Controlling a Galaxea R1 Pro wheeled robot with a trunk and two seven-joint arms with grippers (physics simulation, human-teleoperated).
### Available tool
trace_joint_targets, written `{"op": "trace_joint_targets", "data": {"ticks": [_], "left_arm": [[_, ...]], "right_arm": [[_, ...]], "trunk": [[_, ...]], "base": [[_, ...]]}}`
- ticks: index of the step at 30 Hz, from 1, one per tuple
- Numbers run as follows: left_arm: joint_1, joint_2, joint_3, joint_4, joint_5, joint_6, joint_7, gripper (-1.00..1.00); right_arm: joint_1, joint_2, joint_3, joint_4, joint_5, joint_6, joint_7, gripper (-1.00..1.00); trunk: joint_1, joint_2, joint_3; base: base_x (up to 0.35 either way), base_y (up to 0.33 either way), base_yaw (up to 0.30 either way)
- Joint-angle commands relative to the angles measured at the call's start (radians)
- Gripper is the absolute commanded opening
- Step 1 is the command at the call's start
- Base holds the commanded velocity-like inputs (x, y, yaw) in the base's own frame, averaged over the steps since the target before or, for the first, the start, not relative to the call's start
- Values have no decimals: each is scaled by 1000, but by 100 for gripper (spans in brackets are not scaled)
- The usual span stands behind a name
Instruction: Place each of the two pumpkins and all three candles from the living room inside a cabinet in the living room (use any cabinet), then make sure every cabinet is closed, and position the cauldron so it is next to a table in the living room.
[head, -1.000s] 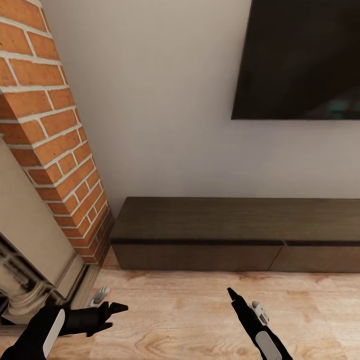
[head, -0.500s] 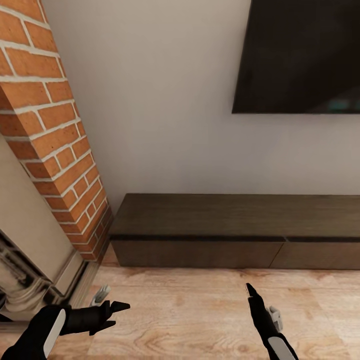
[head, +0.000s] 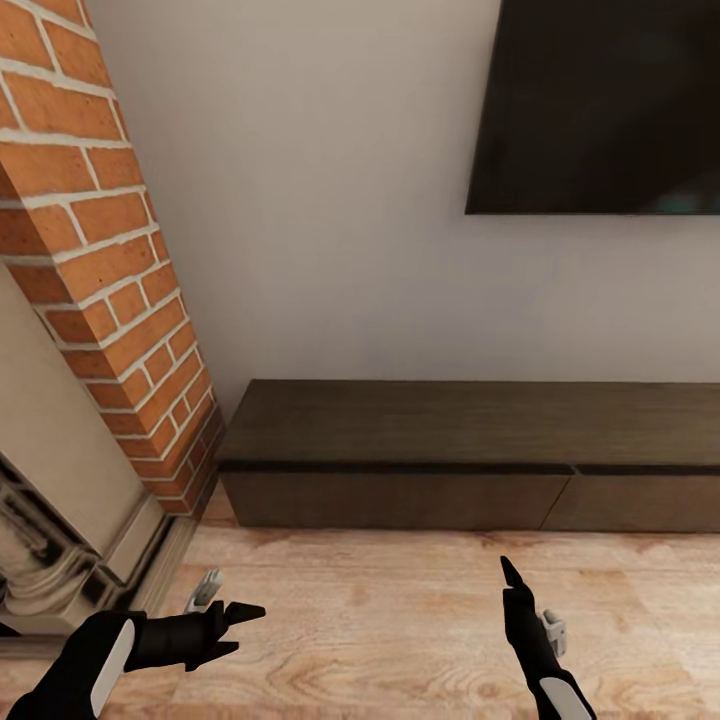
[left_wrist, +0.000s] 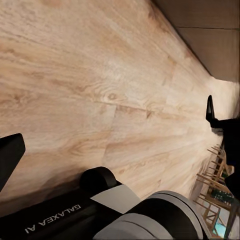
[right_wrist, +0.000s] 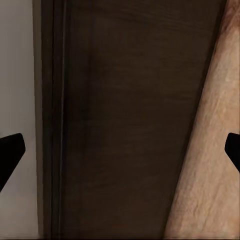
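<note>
The cabinet (head: 470, 450), a long low dark-brown unit, stands against the wall with both drawer fronts flush and shut. My right gripper (head: 512, 572) hovers over the plank floor just in front of it, open and empty. In the right wrist view the right gripper (right_wrist: 120, 150) has its black fingertips (right_wrist: 10, 150) wide apart, facing the cabinet's dark wood (right_wrist: 135, 115). My left gripper (head: 243, 628) hangs low near the fireplace base, open, holding nothing. The pumpkins, candles, cauldron and table are out of view.
A brick fireplace (head: 110, 290) rises at the left, its pale surround reaching the floor. A dark wall TV (head: 600, 100) hangs above the cabinet. Light wood floor (head: 380, 620) lies between me and the cabinet. Wooden chairs (left_wrist: 215, 195) appear far off in the left wrist view.
My right gripper has moved to the right and forward, nearer the cabinet. The camera has shifted slightly. The left gripper has barely moved.
</note>
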Motion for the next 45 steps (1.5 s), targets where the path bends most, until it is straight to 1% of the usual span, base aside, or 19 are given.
{"op": "trace_joint_targets", "data": {"ticks": [1, 2, 5, 8, 10, 12, 14, 19, 37, 45], "left_arm": [[0, 1, -1, 1, 0, 1, -18, 100], [0, 2, -1, 2, 0, 1, -37, 100], [0, 5, 1, 3, 0, 1, -76, 100], [1, 3, -1, 3, 0, 0, -87, 100], [0, 2, -2, 3, 0, 0, -91, 100], [0, 2, -1, 3, 0, 0, -98, 100], [1, 2, -1, 3, 0, 0, -117, 100], [0, 1, -5, 3, -2, 0, -158, 100], [0, -2, -2, 3, 0, 0, -169, 100], [1, -2, 0, 3, 0, 0, -169, 100]], "right_arm": [[0, 1, 0, 0, 0, 7, 6, 100], [0, 1, 0, -1, 0, 11, 12, 100], [-4, 3, 1, -1, 7, 12, 24, 100], [-7, 5, 1, -1, 9, 16, 31, 100], [-8, 6, 1, -2, 9, 20, 48, 100], [-8, 7, 1, -2, 8, 22, 79, 100], [-8, 6, 0, -2, 7, 23, 108, 100], [-8, 5, -1, -1, 3, 23, 133, 100], [-9, 5, -2, 3, 0, 23, 142, 100], [-9, 6, -3, 2, 0, 23, 143, 100]], "trunk": [[4, -7, -3], [8, -14, -6], [8, -14, -6], [8, -14, -6], [8, -14, -6], [8, -14, -6], [15, -28, -13], [35, -63, -28], [104, -189, -85], [104, -189, -85]], "base": [[0, 0, 0], [0, 0, 0], [0, 0, 0], [0, 0, 0], [0, 0, 0], [0, 0, 0], [0, 0, 0], [0, 0, 0], [0, 0, 0], [2, 0, 0]]}}
